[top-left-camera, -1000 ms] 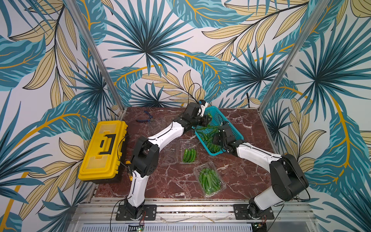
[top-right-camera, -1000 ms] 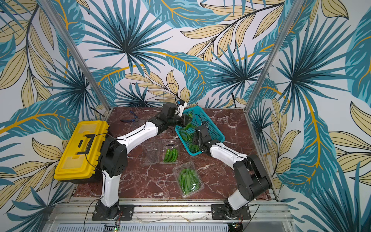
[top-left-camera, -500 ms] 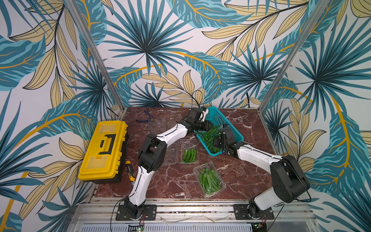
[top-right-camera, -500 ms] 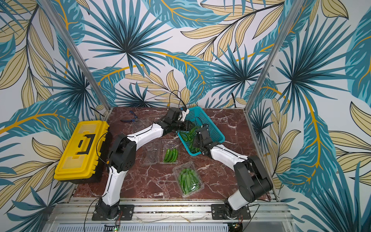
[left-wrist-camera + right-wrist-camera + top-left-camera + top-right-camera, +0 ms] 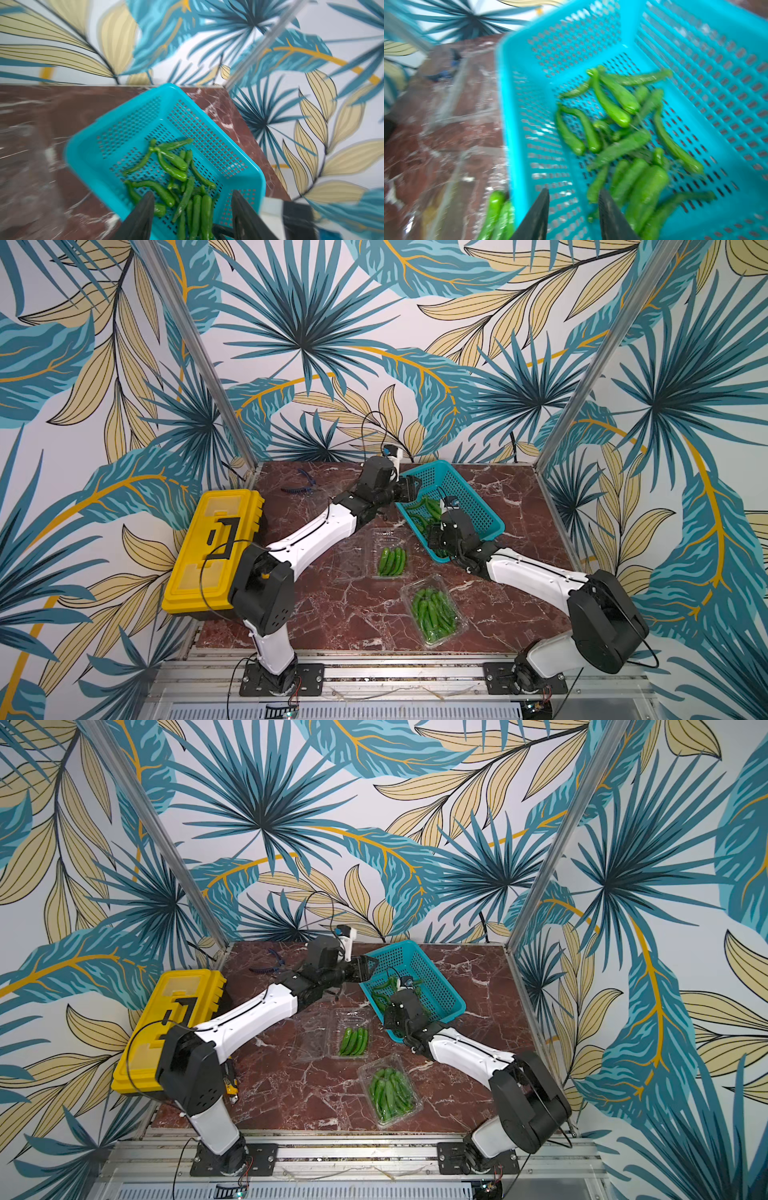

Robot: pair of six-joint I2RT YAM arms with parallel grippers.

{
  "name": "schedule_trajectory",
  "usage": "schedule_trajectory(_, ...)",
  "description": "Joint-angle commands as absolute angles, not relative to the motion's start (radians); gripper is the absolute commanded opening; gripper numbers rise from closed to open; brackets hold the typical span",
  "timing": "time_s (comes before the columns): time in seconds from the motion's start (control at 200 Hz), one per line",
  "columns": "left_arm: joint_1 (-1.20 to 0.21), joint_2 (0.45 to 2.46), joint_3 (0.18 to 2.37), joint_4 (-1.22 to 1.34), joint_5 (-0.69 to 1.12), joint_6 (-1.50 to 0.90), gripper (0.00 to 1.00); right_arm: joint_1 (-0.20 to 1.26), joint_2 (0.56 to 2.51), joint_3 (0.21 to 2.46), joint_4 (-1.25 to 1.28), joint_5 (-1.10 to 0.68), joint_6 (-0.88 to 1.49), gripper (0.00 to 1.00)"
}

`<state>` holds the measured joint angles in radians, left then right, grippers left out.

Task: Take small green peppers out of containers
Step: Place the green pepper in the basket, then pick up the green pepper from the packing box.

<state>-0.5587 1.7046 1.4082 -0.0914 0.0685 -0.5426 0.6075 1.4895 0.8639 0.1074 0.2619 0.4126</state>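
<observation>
Peppers (image 5: 430, 506) lie in the basket (image 5: 465, 489) near the counter's (image 5: 332, 614) far edge. More fill two containers (image 5: 434, 610) mid-counter and near the front edge. The left gripper (image 5: 192, 193) and right gripper (image 5: 574, 190) hover over the basket, jaws apart, empty.

**Green on teal, over red marble**

The peppers (image 5: 176, 166) are bright green; the basket (image 5: 469, 497) is teal, pierced by rows of small holes; the boxes (image 5: 434, 614) are clear. The table (image 5: 353, 614) is dark red-brown marble with white veins. The toolbox (image 5: 195, 572) is yellow with a black handle (image 5: 222, 529). The arms (image 5: 316, 531) are white with black joints. The walls (image 5: 299, 344) are white, printed with teal and cream palm leaves on gold stems
</observation>
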Motion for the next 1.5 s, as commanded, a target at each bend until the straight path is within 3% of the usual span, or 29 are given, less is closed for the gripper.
schedule_trajectory(0.0, -0.494, 1.659, 1.226, -0.098, -0.160, -0.686, 0.61, 0.667, 1.512, 0.896, 0.161, 0.233, 0.307, 0.42)
schedule_trajectory(0.3, -0.405, 1.707, 1.091, -0.099, 0.023, -0.830, 0.61, 0.722, 1.851, 1.178, -0.068, -0.163, 0.291, 0.43)
schedule_trajectory(0.626, -0.405, 1.726, 1.105, -0.100, 0.053, -0.825, 0.61, 0.735, 2.034, 1.361, -0.321, -0.114, 0.304, 0.43)
schedule_trajectory(0.881, -0.406, 1.735, 1.118, -0.099, 0.069, -0.827, 0.61, 0.741, 2.078, 1.395, -0.359, -0.075, 0.301, 0.43)
schedule_trajectory(1.112, -0.405, 1.740, 1.126, -0.100, 0.088, -0.823, 0.61, 0.748, 2.093, 1.404, -0.341, -0.062, 0.303, 0.32)
schedule_trajectory(1.247, -0.406, 1.739, 1.129, -0.099, 0.103, -0.809, 0.61, 0.747, 2.077, 1.394, -0.315, -0.061, 0.305, 0.19)
schedule_trajectory(1.362, -0.407, 1.743, 1.135, -0.101, 0.130, -0.778, 0.61, 0.747, 1.996, 1.336, -0.230, -0.067, 0.304, 0.11)
schedule_trajectory(1.492, -0.406, 1.750, 1.140, -0.100, 0.159, -0.756, 0.61, 0.747, 1.853, 1.253, -0.104, -0.012, 0.298, 0.10)
